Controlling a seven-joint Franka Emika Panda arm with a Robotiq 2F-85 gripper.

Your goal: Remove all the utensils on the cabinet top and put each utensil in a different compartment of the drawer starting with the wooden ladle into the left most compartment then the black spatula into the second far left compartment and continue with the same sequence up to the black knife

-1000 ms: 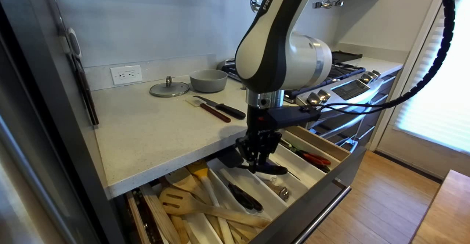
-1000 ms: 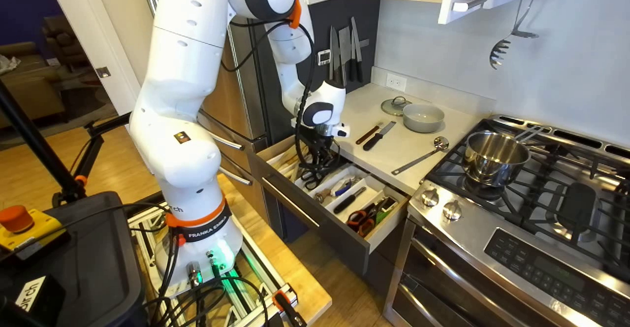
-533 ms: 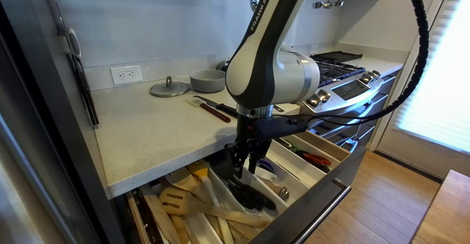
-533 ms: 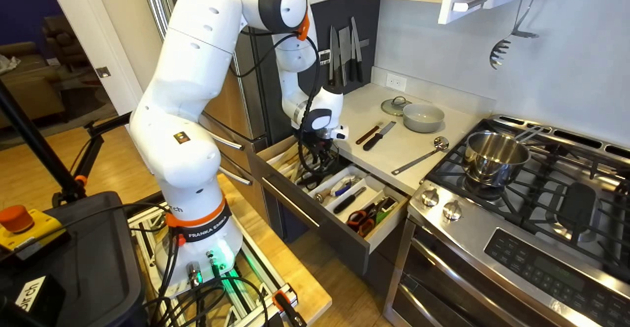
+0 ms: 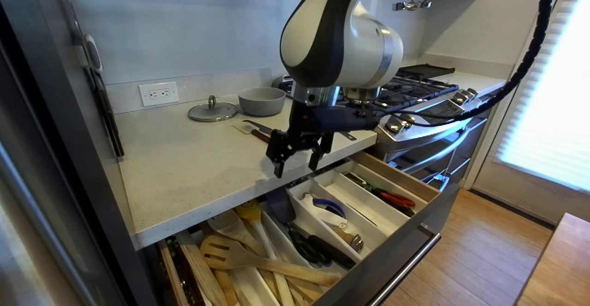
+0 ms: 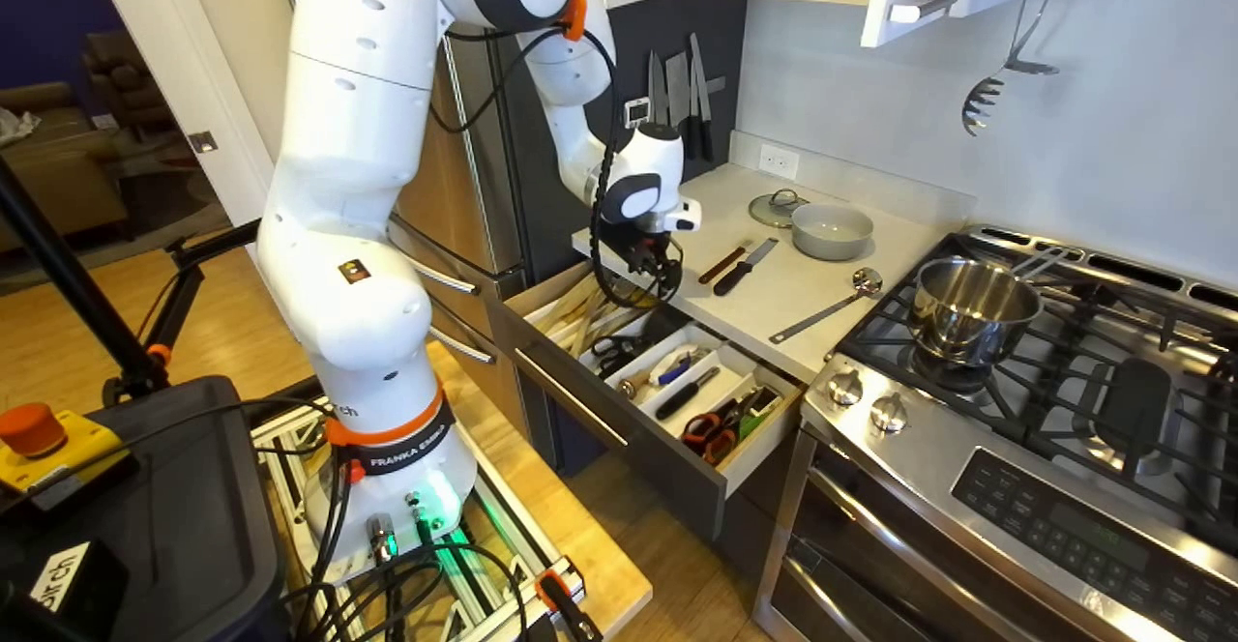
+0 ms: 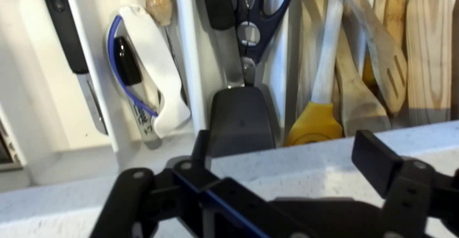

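Note:
My gripper [image 5: 297, 167] hangs open over the front edge of the cabinet top [image 5: 184, 167]; nothing is between its fingers. The wrist view shows the gripper [image 7: 283, 139] with its fingertips wide apart. The black spatula [image 7: 241, 119] lies in the second compartment from the left, beside dark scissors [image 7: 256, 53]. Wooden utensils, a slotted one [image 5: 239, 257] among them, fill the leftmost compartment of the drawer [image 5: 401, 246]; which is the wooden ladle I cannot tell. On the cabinet top rest a red-brown-handled utensil [image 6: 725, 262], the black knife [image 6: 732, 281] and a metal ladle [image 6: 822, 313].
A grey bowl [image 6: 832, 231] and a glass lid [image 6: 779, 209] stand at the back of the cabinet top. The stove with a steel pot [image 6: 972, 318] adjoins it. Other compartments hold a white-and-blue tool [image 7: 154, 51], a black-handled piece [image 7: 64, 30] and orange scissors [image 6: 704, 429].
A second ago my gripper held the black spatula above the drawer. It lowered into the second compartment, let go, and has since risen over the counter edge with its fingers spread wide.

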